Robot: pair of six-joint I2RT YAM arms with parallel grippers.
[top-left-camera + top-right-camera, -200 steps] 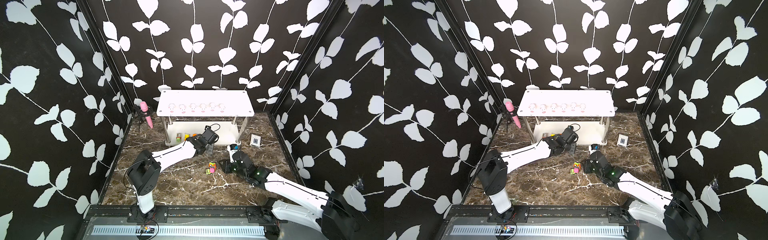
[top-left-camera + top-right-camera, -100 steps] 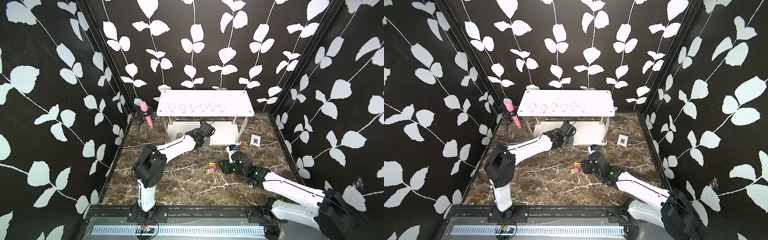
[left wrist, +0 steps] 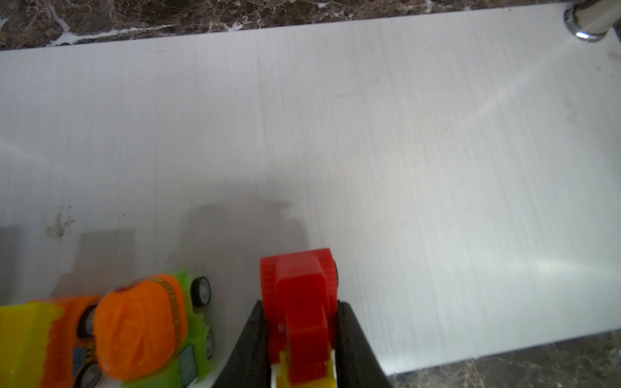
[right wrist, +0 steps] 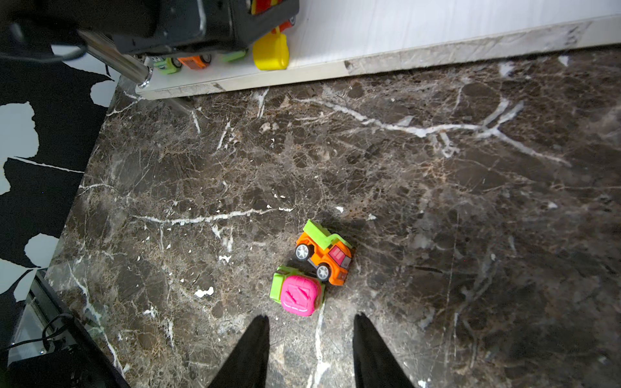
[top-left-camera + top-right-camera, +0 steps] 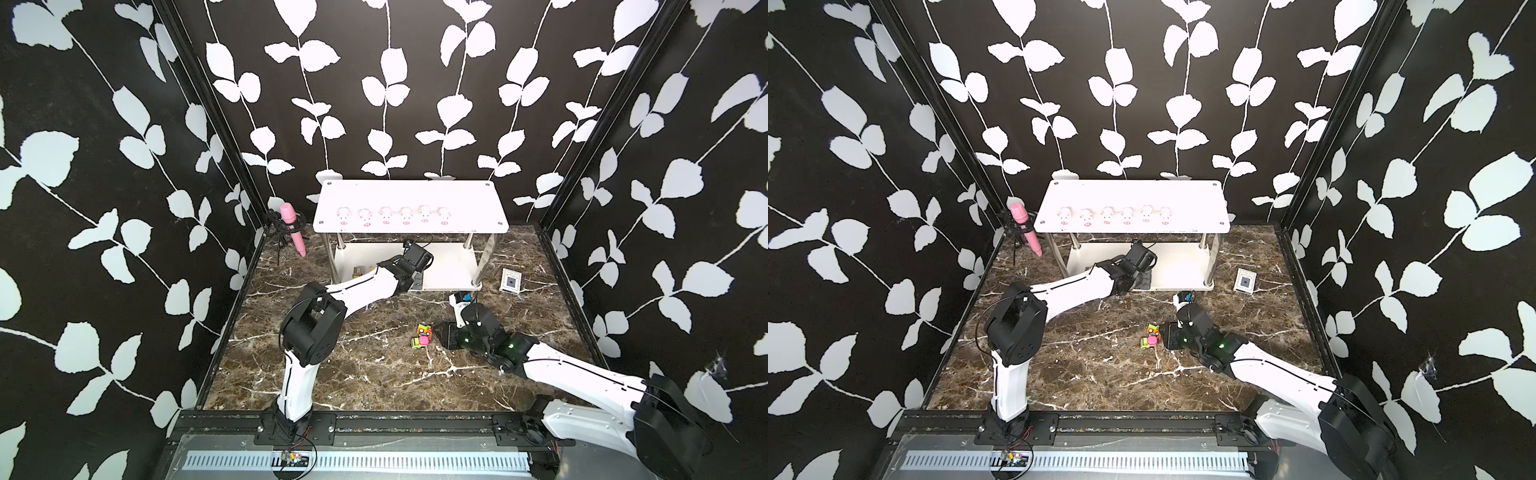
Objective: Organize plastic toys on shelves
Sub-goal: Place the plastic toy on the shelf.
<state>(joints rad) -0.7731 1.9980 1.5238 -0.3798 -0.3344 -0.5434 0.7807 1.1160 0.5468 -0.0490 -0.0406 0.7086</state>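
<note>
Toy cars are going onto the rack (image 5: 469, 199), middle of a top view. Over the last second the left arm (image 5: 361, 289) has reached deeper in, so its red-and-yellow car (image 3: 299, 285) now sits over the lower board (image 3: 403, 168) beside a green-and-orange car (image 3: 151, 322); letting go looks next. The left gripper (image 3: 300, 310) clamps it, forearm stretched low. The right gripper (image 4: 312, 317), jaws apart and empty, hovers just short of a pink car (image 4: 299, 295) and orange truck (image 4: 324, 255) on the floor (image 4: 437, 201).
</note>
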